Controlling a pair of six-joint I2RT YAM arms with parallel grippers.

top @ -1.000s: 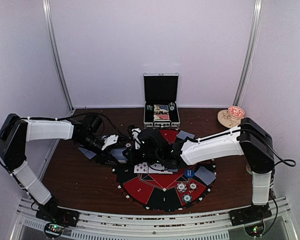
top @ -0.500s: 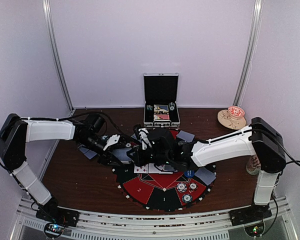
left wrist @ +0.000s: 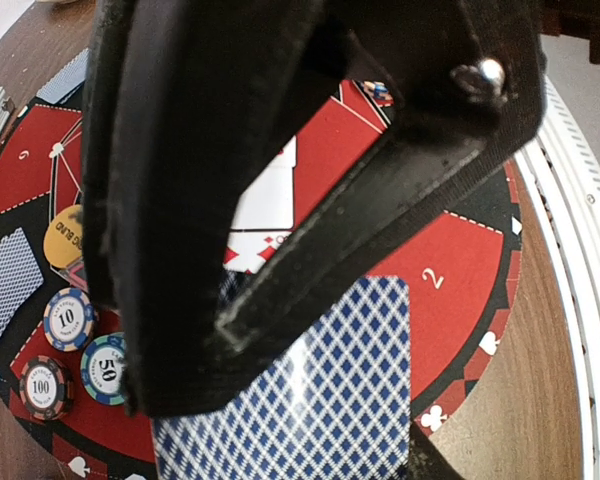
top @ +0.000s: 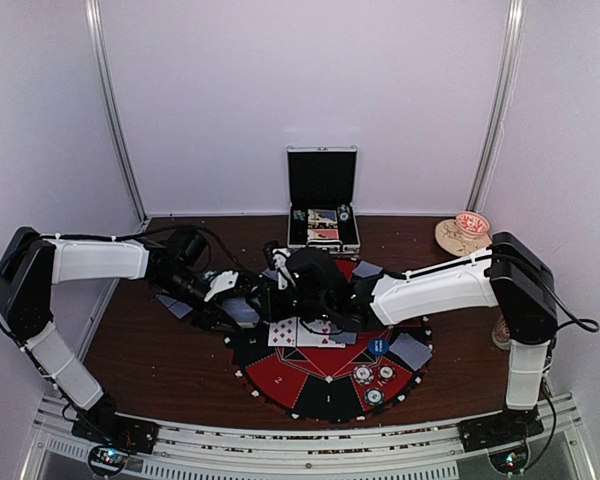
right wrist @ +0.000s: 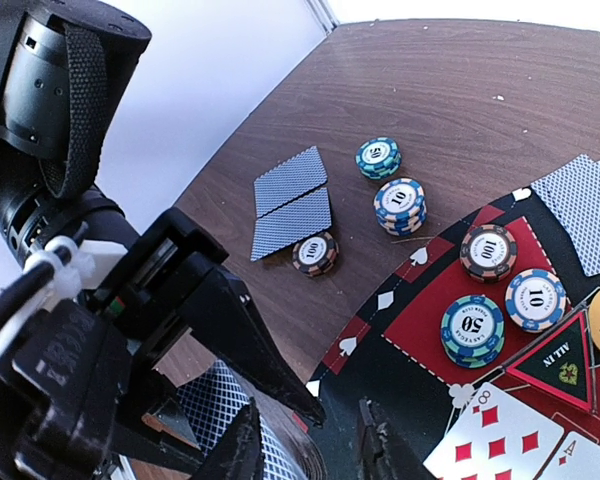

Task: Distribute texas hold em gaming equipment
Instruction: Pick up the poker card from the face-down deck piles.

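My left gripper (top: 242, 303) is shut on blue-backed playing cards (left wrist: 320, 400) and holds them over the left rim of the round red-and-black poker mat (top: 325, 385). My right gripper (right wrist: 310, 450) is open right next to it, with one finger (right wrist: 248, 448) beside those cards (right wrist: 215, 410); I cannot tell whether it touches them. Face-up cards (top: 302, 332) lie at the mat's middle. Chip stacks (right wrist: 472, 328) stand on the mat and others (right wrist: 400, 203) on the wood. An orange disc (left wrist: 62, 235) and a blue disc (top: 378, 346) lie on the mat.
An open metal case (top: 323, 215) stands at the back. A tan dish (top: 463, 232) sits at the back right and a mug (top: 501, 331) behind the right arm. Face-down cards lie on the wood (right wrist: 292, 205) and at the mat's right (top: 410, 350).
My right gripper began to open and rose a little, uncovering the face-up cards. The left gripper has hardly moved.
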